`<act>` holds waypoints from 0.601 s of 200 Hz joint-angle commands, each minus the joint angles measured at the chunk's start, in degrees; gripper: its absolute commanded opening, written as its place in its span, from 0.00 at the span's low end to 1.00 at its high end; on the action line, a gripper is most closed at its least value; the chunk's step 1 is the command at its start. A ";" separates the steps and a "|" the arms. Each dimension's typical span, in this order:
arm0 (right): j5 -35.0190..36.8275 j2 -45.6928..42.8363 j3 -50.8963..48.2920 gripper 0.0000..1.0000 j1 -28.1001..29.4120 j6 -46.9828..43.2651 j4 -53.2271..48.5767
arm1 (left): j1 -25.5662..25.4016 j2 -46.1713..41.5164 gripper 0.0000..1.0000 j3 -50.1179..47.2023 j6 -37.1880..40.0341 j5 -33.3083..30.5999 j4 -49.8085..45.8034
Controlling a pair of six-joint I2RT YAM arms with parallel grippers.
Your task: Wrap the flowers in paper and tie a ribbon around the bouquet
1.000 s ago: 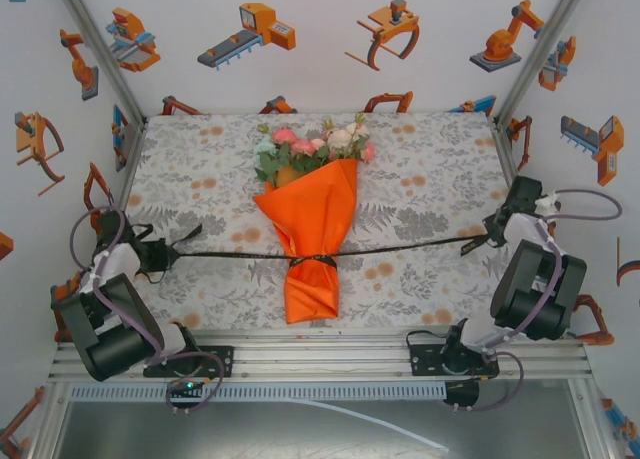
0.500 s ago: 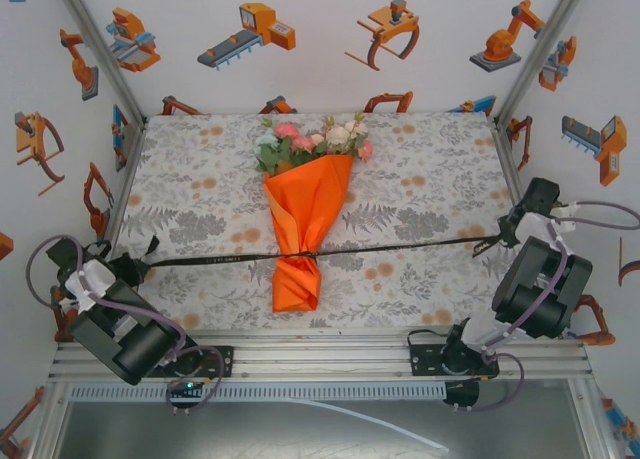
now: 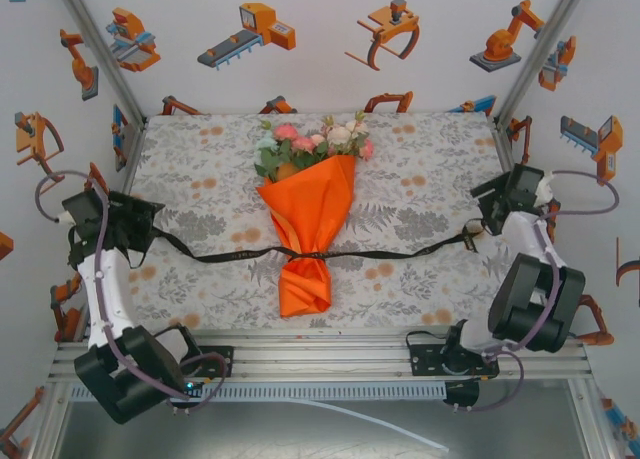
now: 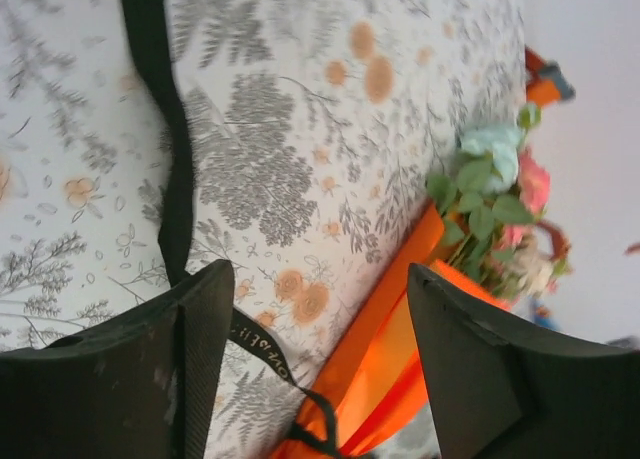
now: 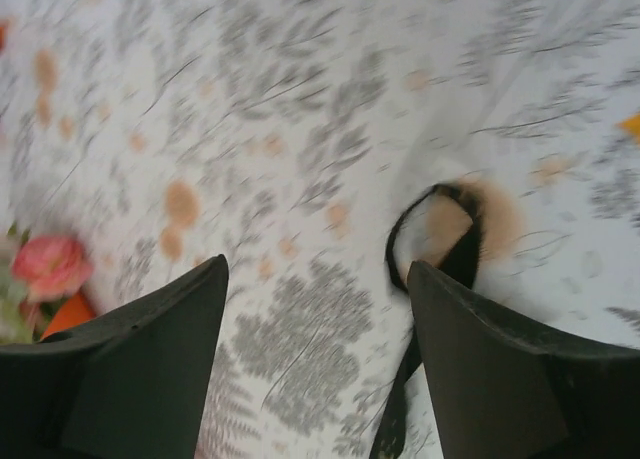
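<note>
The bouquet lies mid-table, its orange paper point(image 3: 312, 214) wrapped as a cone with the flowers point(image 3: 315, 144) at the far end. A black ribbon point(image 3: 390, 252) is tied round the cone's narrow waist, and both tails lie slack on the cloth. My left gripper point(image 3: 148, 227) hovers open over the left tail. In the left wrist view the ribbon point(image 4: 180, 179) runs past the left finger toward the paper point(image 4: 400, 349) and flowers point(image 4: 490, 199); the left gripper point(image 4: 318, 274) holds nothing. My right gripper point(image 3: 486, 211) is open above the curled ribbon end point(image 5: 450, 249), and this right gripper point(image 5: 318, 269) is empty.
A grey-orange floral tablecloth point(image 3: 430, 159) covers the table. White walls with robot stickers close in the left, back and right sides. An aluminium rail point(image 3: 320, 354) with both arm bases runs along the near edge.
Both grippers have let go of the ribbon ends; the taut ribbon now lies slack. The left arm swung up and away from the near corner, the right moved farther back. The bouquet shifted slightly.
</note>
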 commanded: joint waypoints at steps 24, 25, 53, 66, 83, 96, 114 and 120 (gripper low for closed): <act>-13.12 -11.41 -2.58 0.63 16.25 -21.84 2.44 | -22.17 0.12 0.61 6.15 33.79 5.49 -4.78; -13.81 -11.53 -2.58 0.62 16.71 -22.62 2.71 | -22.97 0.08 0.61 6.19 34.61 5.41 -4.87; -21.81 -11.18 -8.95 0.61 32.45 -39.78 8.35 | -41.48 2.47 0.68 5.54 55.85 4.32 -8.33; -22.87 -9.56 -11.26 0.64 38.80 -49.63 9.49 | -46.34 5.05 0.71 4.29 62.68 6.44 -9.64; -27.16 -5.37 -12.39 0.68 43.81 -57.25 11.58 | -51.23 9.53 0.74 3.53 67.93 1.44 -10.67; -29.35 -1.71 -12.10 0.70 45.51 -59.85 12.53 | -52.55 13.73 0.80 3.47 71.42 -1.08 -10.93; -31.78 3.27 -11.55 0.70 46.50 -61.24 15.24 | -52.89 19.02 0.87 3.89 74.68 -3.15 -10.14; -32.54 4.55 -11.75 0.70 46.83 -61.37 16.94 | -52.93 20.21 0.88 3.68 75.43 -3.35 -8.86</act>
